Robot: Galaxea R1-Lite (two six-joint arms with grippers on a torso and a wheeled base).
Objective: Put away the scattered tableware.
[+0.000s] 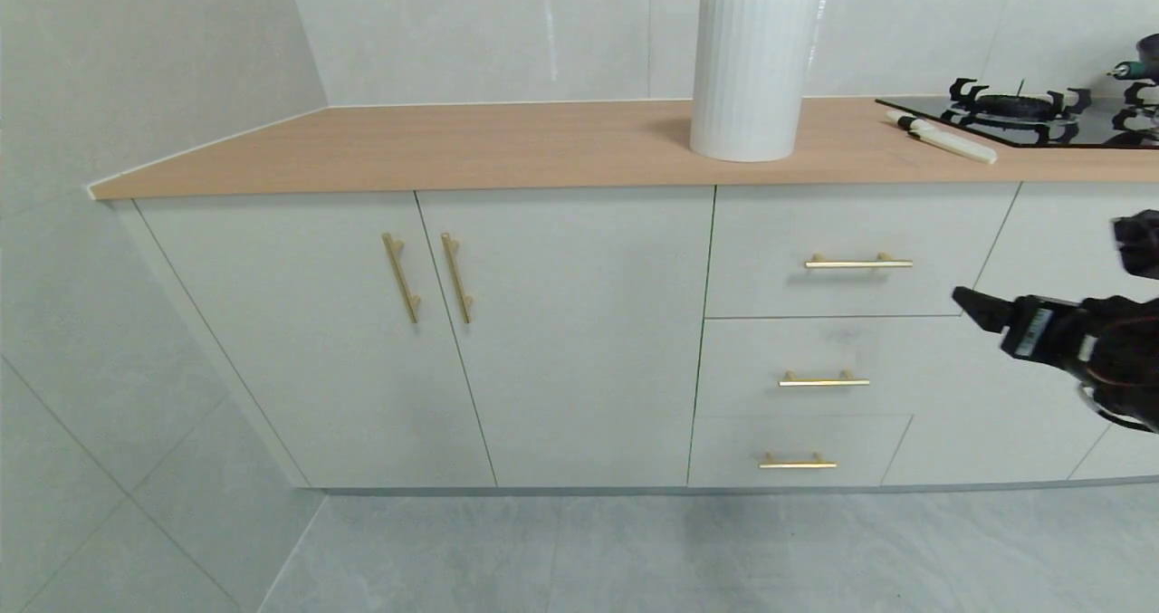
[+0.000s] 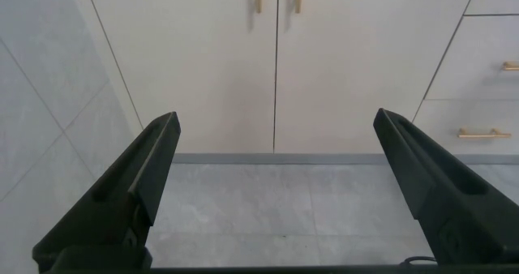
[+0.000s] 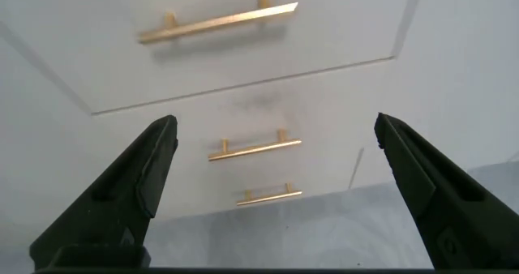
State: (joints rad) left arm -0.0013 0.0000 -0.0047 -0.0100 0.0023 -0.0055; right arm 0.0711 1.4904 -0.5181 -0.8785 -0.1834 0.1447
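Observation:
A cream-handled utensil lies on the wooden countertop beside the hob. A tall white ribbed container stands upright on the same counter. My right gripper hovers at the right, in front of the drawer stack, open with nothing in it. In the right wrist view that gripper faces the three drawer handles. My left gripper is open and empty, high above the floor, facing the double cabinet doors.
Three closed drawers with gold handles sit below the counter on the right. Two closed doors with vertical gold handles are to their left. A black gas hob occupies the counter's far right. A tiled wall bounds the left; grey floor lies below.

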